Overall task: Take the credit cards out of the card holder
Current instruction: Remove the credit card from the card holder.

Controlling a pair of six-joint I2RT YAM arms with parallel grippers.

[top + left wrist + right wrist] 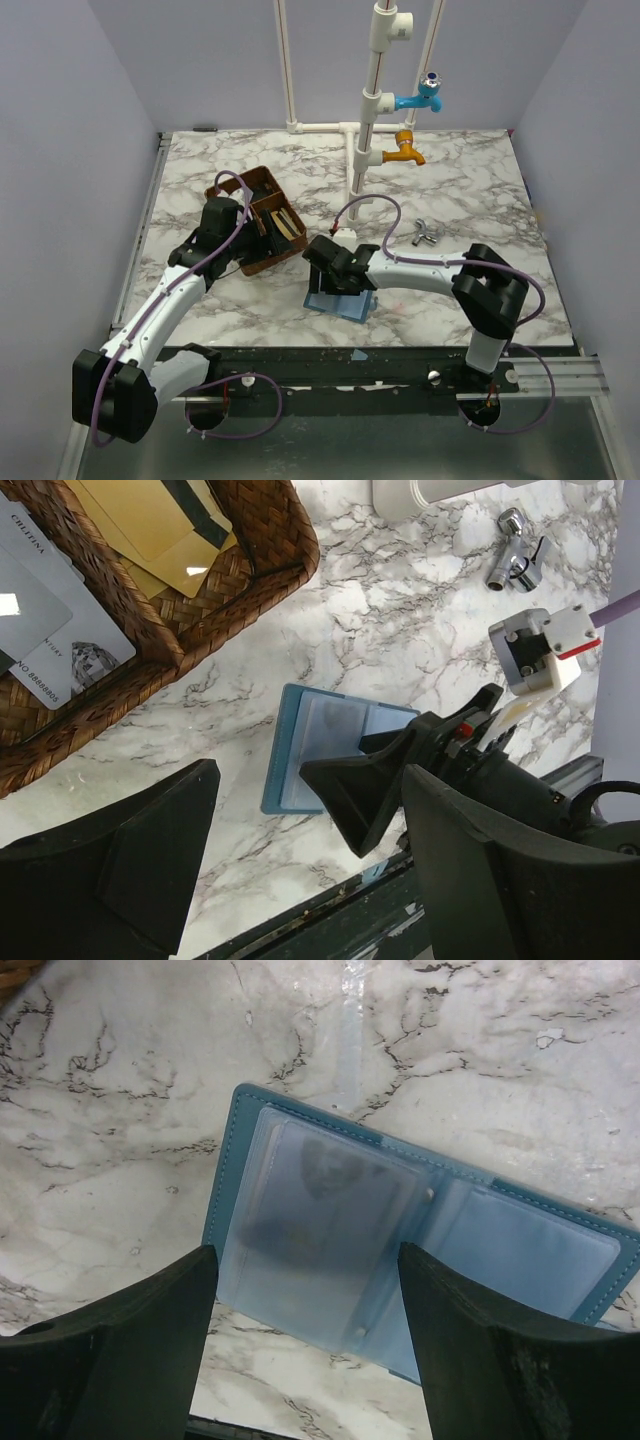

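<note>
The blue card holder (pixel 300 1230) lies open on the marble near the table's front edge, its clear sleeves facing up; it also shows in the top view (pixel 345 305) and the left wrist view (pixel 290 750). A faint dark print shows through one sleeve; I cannot tell whether a card is inside. My right gripper (pixel 310 1345) is open and empty just over the holder's near side (pixel 338 275). Pale grey-white credit cards (pixel 55 640) lie in the brown woven tray (pixel 250 590). My left gripper (pixel 310 815) is open and empty, between tray and holder (pixel 268 235).
The tray (pixel 232 190) has a second compartment with tan cards (pixel 165 530). A metal tap fitting (pixel 425 236) lies right of centre. A white pipe stand (pixel 365 150) with blue and orange taps rises at the back. The table's front edge (pixel 330 900) is close below the holder.
</note>
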